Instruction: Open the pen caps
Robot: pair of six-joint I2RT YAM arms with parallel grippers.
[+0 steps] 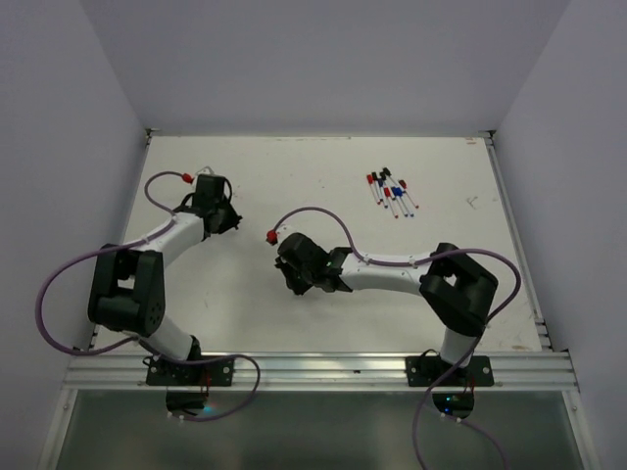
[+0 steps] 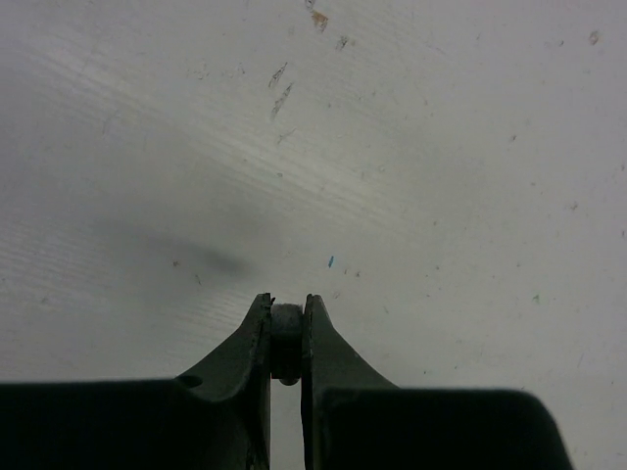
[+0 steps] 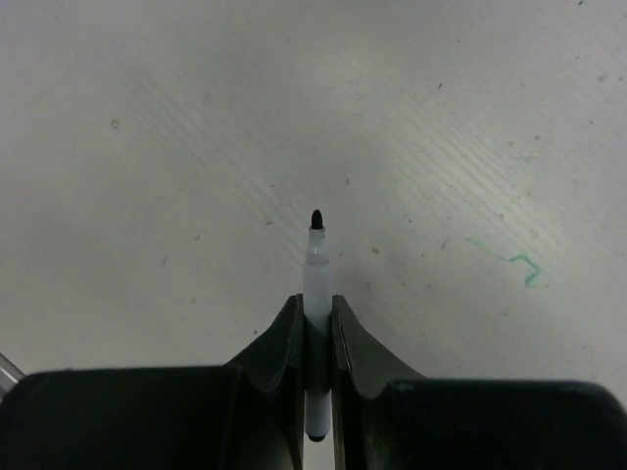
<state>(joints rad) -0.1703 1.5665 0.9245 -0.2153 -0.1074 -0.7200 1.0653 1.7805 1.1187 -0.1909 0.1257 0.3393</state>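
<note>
Right wrist: right gripper [image 3: 315,307] pinches slim white pen [image 3: 315,266]; left wrist: left gripper [image 2: 287,304] pinches stubby round cap [image 2: 286,335].

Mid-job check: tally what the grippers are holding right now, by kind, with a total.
Uncapped pen, black tip, in right gripper: 1
Small greyish piece, kind unclear, in left gripper: 1
Total held: 2
Pile of pens: too small to count.
</note>
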